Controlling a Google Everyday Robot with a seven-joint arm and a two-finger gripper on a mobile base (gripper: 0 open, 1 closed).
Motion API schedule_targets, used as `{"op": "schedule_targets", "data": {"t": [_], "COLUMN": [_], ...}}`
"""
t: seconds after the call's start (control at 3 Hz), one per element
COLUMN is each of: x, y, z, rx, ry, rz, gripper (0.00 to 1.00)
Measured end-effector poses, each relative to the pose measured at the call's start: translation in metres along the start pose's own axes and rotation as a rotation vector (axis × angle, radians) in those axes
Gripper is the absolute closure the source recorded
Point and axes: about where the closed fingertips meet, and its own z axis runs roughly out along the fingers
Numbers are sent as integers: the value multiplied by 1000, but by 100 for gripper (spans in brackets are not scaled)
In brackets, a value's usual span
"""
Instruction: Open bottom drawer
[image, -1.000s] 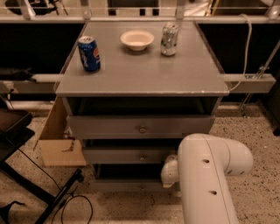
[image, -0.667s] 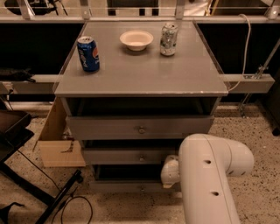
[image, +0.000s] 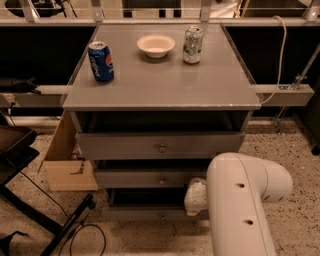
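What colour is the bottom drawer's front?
Grey: the bottom drawer shows best in the camera view. The gripper is by its right side.

Dim, warm-yellow indoor light, source overhead. Tabletop (image: 165, 85) best lit, soft sheen, no hard glare. Blue can (image: 101, 61), bowl (image: 156, 45), silver can (image: 192, 45) throw short faint shadows. Deep shadow under tabletop overhang and in gaps between drawer fronts. Bottom drawer (image: 145, 214) darkest, knob barely readable. Gripper (image: 196, 197) low right of drawer stack, beside bottom drawer, pale against shadow. White arm (image: 240, 200) brightest foreground patch. Background recesses near black.
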Motion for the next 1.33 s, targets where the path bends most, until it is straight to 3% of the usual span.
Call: {"op": "schedule_targets", "data": {"t": [1.33], "x": [12], "y": [18], "z": [-6], "rx": [-32], "ry": [35], "rz": [14], "gripper": [100]}}
